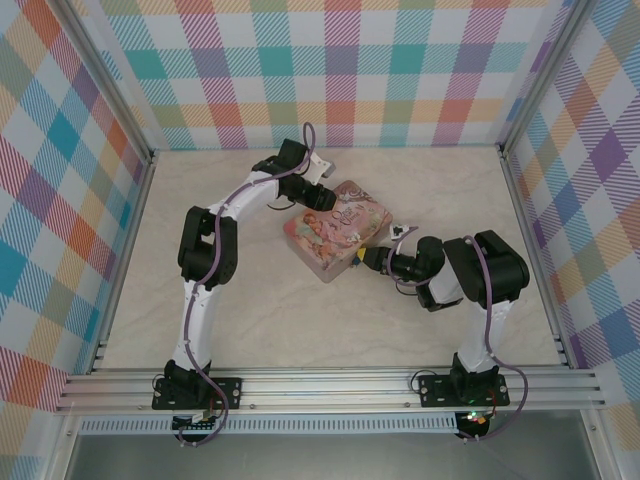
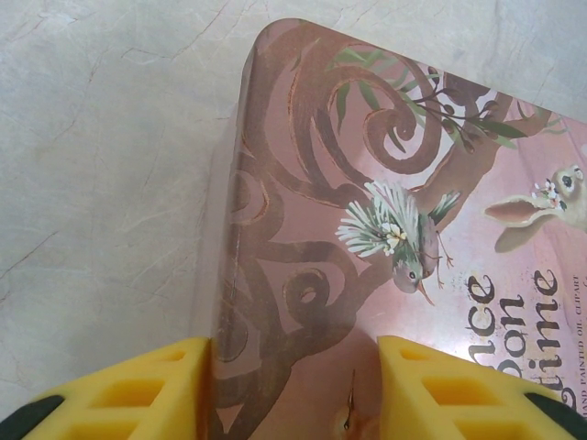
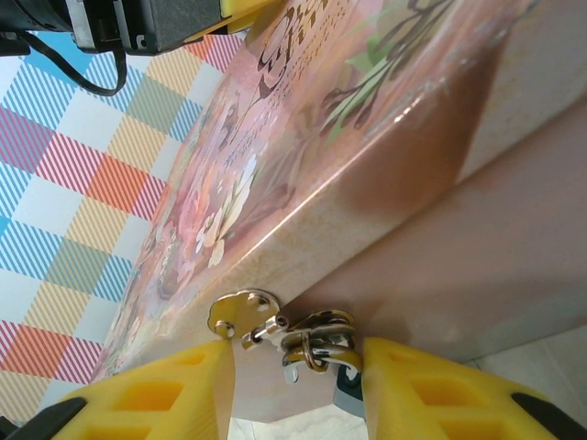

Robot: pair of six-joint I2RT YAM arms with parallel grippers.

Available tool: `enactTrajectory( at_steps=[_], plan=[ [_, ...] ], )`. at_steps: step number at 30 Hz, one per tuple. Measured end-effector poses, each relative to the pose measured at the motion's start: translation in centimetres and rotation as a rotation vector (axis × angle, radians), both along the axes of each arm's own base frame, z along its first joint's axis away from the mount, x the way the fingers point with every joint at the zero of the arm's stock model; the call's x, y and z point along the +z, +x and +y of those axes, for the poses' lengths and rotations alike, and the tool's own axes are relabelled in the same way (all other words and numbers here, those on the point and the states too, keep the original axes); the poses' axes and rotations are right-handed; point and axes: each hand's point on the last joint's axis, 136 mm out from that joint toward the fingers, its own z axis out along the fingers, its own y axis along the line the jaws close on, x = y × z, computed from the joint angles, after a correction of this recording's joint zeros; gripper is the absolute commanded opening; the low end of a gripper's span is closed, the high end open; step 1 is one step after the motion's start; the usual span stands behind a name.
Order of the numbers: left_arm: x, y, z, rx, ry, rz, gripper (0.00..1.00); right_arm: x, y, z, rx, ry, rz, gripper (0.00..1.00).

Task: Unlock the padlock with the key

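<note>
The padlock [image 3: 323, 345] hangs by its silvery shackle from the clasp [image 3: 240, 312] on the pink tin's side wall [image 3: 431, 247]. A sliver of its blue-teal body peeks out beside my right finger [image 3: 431, 394]. My right gripper [image 3: 293, 390] is open around clasp and shackle. One yellow finger lies against the shackle and the other touches the clasp plate's edge. My left gripper [image 2: 293, 390] is open astride the tin's far left edge, one finger [image 2: 138, 394] flush with the wall and the other over the lid [image 2: 385, 165]. The key is out of view.
The pink illustrated tin [image 1: 335, 232] lies skewed mid-table, with my left gripper [image 1: 313, 197] at its far side and my right gripper [image 1: 368, 258] at its right side. Bare marbled tabletop [image 1: 250, 320] surrounds it. Checked walls [image 1: 340, 70] enclose the table.
</note>
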Motion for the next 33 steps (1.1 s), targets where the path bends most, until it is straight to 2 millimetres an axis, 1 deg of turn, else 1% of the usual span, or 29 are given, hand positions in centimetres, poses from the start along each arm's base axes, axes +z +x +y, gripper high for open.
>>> enactTrajectory(
  at_steps=[12, 18, 25, 29, 33],
  plan=[
    [0.0, 0.0, 0.0, 0.000, 0.000, 0.002, 0.43, -0.4, -0.2, -0.4, -0.013, -0.022, -0.012, 0.29],
    [0.0, 0.0, 0.0, 0.000, 0.000, 0.001, 0.43, -0.7, -0.1, -0.5, -0.024, -0.032, -0.011, 0.20],
    [0.0, 0.0, 0.0, 0.000, 0.000, 0.000, 0.43, -1.1, -0.2, -0.9, -0.048, -0.042, 0.001, 0.08],
    [-0.1, 0.0, 0.0, 0.000, 0.001, 0.000, 0.43, -1.2, -0.1, -1.0, -0.059, -0.042, 0.009, 0.03],
    [-0.1, 0.0, -0.1, -0.001, -0.003, -0.003, 0.43, -1.0, -0.1, -0.9, -0.064, -0.029, 0.011, 0.01]
  ],
)
